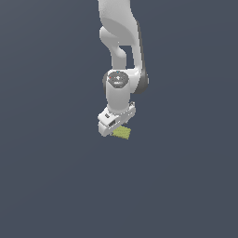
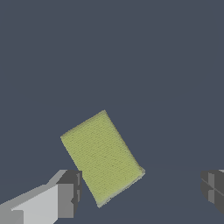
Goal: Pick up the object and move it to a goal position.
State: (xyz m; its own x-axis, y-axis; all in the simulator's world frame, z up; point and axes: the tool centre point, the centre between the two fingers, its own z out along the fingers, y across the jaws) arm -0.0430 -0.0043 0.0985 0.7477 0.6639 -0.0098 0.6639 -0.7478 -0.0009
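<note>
Exterior view: the white arm (image 1: 122, 56) descends from the top centre of the frame, with the gripper (image 1: 114, 126) at about the centre. The yellow-green block (image 1: 122, 133) shows at the gripper's lower right edge, partly hidden by it. Wrist view: the fingers (image 2: 70, 193) stand wide apart, one on each side of the block (image 2: 102, 157). The block lies rotated between them, near one finger and well apart from the other, on the plain dark tabletop (image 2: 109, 52).

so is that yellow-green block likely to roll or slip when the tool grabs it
The yellow-green block has flat faces and straight edges, so it probably won't roll. Its finely textured surface should resist slipping. It sits skewed between the open tool's fingers, so it may twist on closing.
</note>
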